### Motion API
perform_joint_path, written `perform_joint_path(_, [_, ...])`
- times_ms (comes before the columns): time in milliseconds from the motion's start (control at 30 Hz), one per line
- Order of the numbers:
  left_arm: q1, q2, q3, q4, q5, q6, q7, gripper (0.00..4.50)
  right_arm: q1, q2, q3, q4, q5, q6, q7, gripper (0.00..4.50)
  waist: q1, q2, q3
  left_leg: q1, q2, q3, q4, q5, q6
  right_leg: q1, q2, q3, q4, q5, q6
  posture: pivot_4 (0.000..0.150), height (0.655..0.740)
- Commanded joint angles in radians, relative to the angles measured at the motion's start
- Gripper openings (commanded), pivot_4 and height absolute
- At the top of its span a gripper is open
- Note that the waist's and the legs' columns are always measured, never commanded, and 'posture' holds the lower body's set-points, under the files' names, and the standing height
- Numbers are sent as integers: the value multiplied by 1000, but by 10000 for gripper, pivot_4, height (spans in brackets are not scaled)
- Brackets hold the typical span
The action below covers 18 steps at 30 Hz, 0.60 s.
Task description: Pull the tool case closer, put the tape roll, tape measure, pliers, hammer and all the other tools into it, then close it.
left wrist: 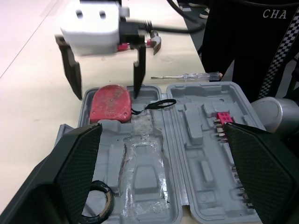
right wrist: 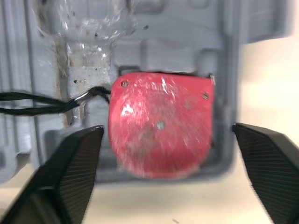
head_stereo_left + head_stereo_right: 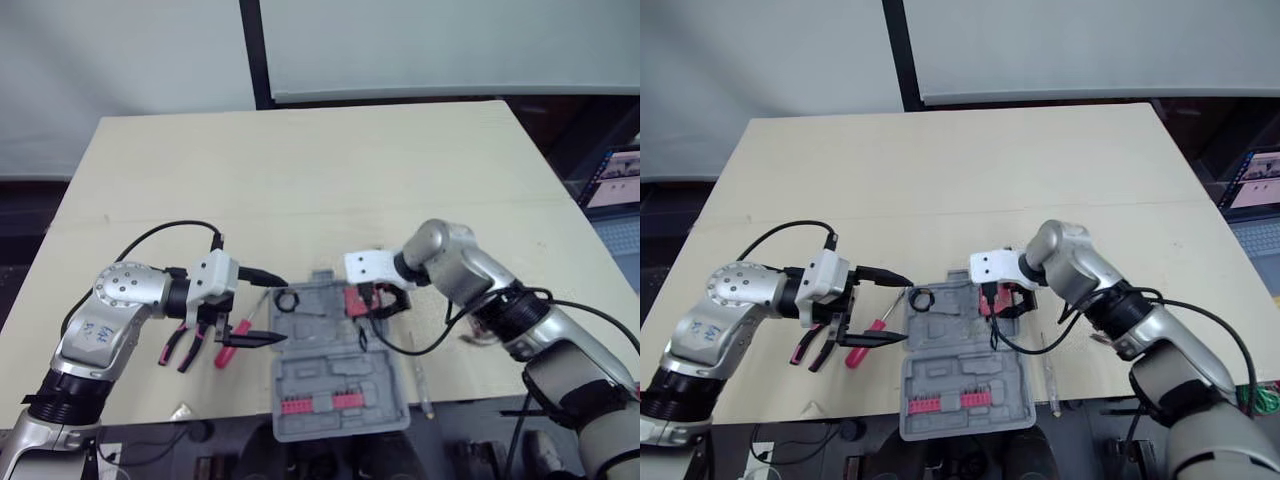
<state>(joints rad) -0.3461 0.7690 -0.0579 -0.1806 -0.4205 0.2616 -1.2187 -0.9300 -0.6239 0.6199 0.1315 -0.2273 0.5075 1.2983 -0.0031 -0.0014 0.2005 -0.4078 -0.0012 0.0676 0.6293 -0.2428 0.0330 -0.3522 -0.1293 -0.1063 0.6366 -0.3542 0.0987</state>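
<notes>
Right wrist view: saw rounded red tape measure (image 2: 161,126) in grey plastic tool case (image 3: 330,365); left gripper (image 3: 281,311), right gripper (image 3: 378,302) splayed, empty; red-handled pliers (image 3: 180,346) unpacked

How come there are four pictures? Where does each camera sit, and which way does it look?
Left eye: on the head, looking forward and down at the table and the open case; both arms show.
Right eye: beside it, same scene, same arms.
Left wrist: on the left arm, looking along the open left gripper across the case to the right gripper.
Right wrist: on the right arm, looking down onto the tape measure between its own spread fingers.
Shared: both wrist views show the tape measure lying in the case.
</notes>
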Motion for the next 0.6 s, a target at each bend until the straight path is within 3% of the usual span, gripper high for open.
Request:
perform_joint_path(33, [0,11,21,-27,-5,-2,2,45000,55,-39,-132,-123,120,21,52,44318,0,0,0,0,0,0,0,0,0,0,0,0,0,0,0,1500,7278])
perform_joint_path(200, [-1,6,19,-33,-6,3,9,45000,215,8,-295,-82,250,-126,-32,44318,0,-1,-1,1,0,0,0,0,0,2,0,0,-2,0,0,1500,7278])
perform_joint_path(367, [2,8,22,-38,-8,8,11,45000,352,69,-403,43,333,-341,-87,21991,0,-1,-1,2,0,0,-1,0,0,3,0,0,-5,0,0,1500,7278])
perform_joint_path(600, [1,9,24,-46,-9,18,15,45000,387,97,-427,115,351,-392,-118,21991,-1,-1,-1,2,1,0,0,0,0,3,0,0,-4,0,0,1500,7278])
